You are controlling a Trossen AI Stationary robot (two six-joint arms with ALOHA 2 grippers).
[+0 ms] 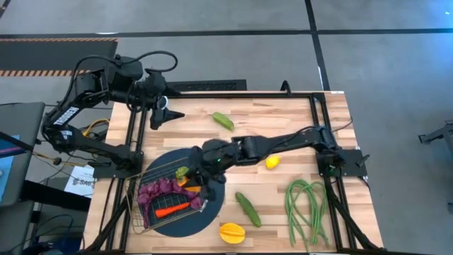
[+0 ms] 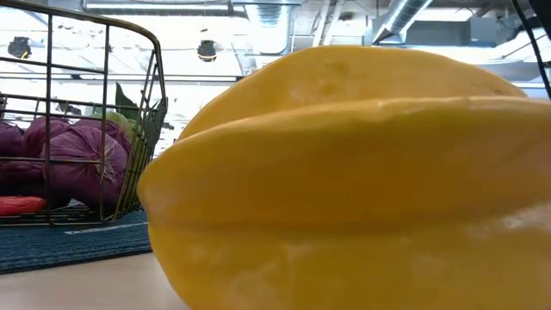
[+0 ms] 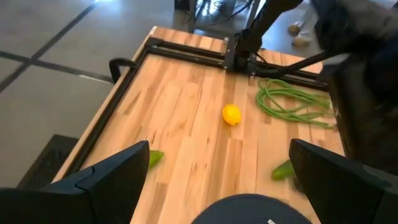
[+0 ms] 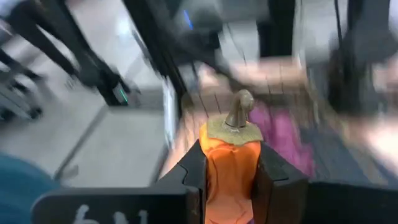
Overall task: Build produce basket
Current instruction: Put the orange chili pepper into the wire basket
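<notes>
The right gripper [image 4: 229, 180] is clenching an orange pepper [image 4: 231, 163] between its fingers, hovering over the basket [image 1: 141, 185], which sits on a dark round mat [image 1: 212, 212]. Grapes [image 1: 159, 188] and a carrot [image 1: 172, 210] are already lying inside the basket. The pepper seems to be hanging near the basket's far rim, though blur is hiding the exact spot; letting go there risks bouncing it out. The left gripper [image 3: 217, 180] is waiting released, well behind the basket.

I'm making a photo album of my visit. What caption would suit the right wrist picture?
The right hand grips an orange pepper above the wire basket.
</notes>
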